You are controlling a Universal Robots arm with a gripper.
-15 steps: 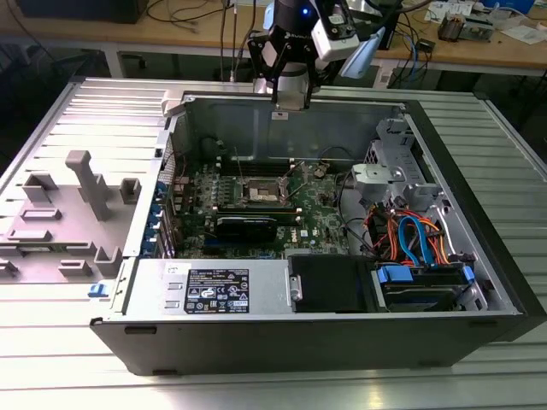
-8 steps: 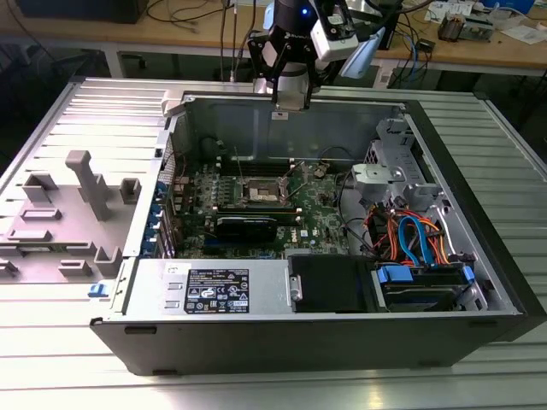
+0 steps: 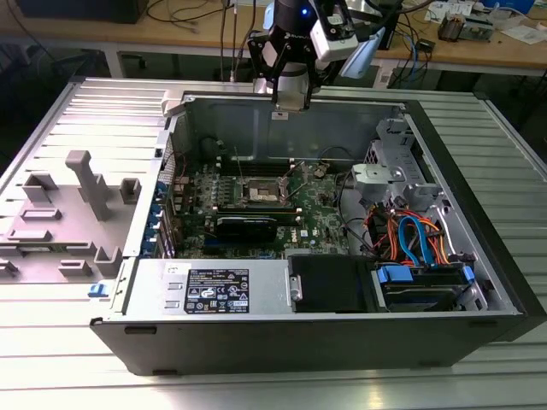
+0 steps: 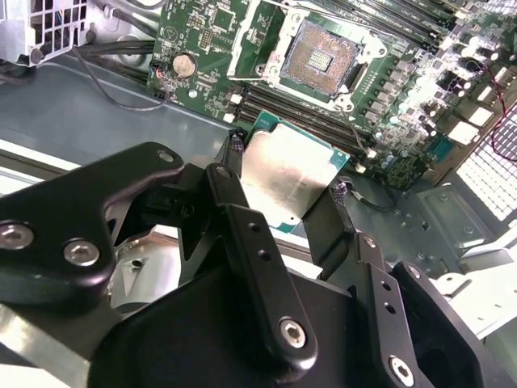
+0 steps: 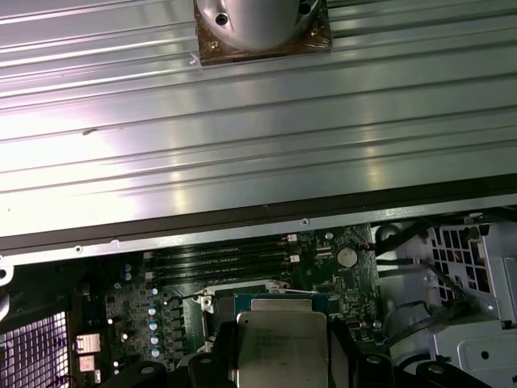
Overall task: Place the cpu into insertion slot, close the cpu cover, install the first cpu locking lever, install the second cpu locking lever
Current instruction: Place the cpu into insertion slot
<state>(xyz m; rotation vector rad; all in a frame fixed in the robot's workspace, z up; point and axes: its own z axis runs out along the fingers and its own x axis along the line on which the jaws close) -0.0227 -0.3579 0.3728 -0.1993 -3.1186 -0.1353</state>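
Black two-fingered hand clenched on the small, flat, square cpu with a silver-grey metal top; fingers pinch its opposite edges and hold it in the air. Dark square insertion slot with a silver metal rim sits in the green motherboard, beyond the fingertips and apart from the chip, contacts exposed.

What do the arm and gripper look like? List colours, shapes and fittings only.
The gripper is black, with jointed, flat bar fingers pinned by silver screws. In the exterior view the arm ends in the black gripper, with a blue light and a white box beside it.
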